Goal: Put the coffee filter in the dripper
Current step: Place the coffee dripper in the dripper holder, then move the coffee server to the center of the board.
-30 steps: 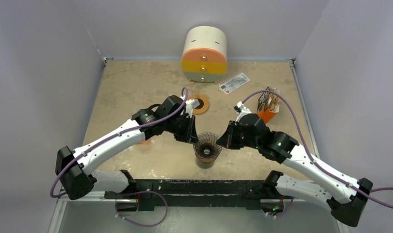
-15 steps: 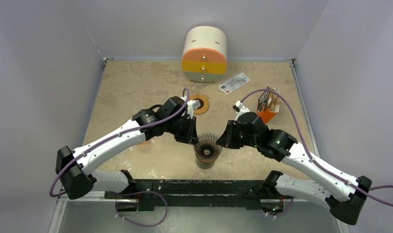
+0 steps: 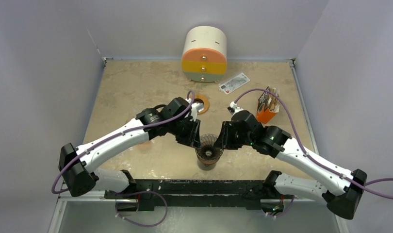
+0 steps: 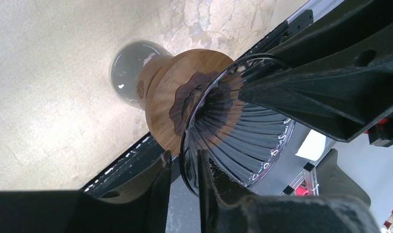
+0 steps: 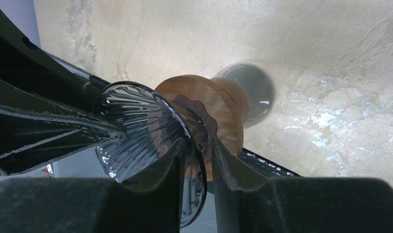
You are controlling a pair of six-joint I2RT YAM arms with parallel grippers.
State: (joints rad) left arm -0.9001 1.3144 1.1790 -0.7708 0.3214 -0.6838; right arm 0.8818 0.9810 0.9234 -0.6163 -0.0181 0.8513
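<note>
Both end effectors (image 3: 198,142) (image 3: 220,142) opening, astride dripper (image 3: 207,146)

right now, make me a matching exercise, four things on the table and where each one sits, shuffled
Things:
1. glass dripper
2. round drawer unit
3. orange ring
4. orange pouch

Places:
A. far edge, centre
B. right side
C. near edge, centre
D. middle of the table

Pairs: 1-C, 2-A, 3-D, 4-B
</note>
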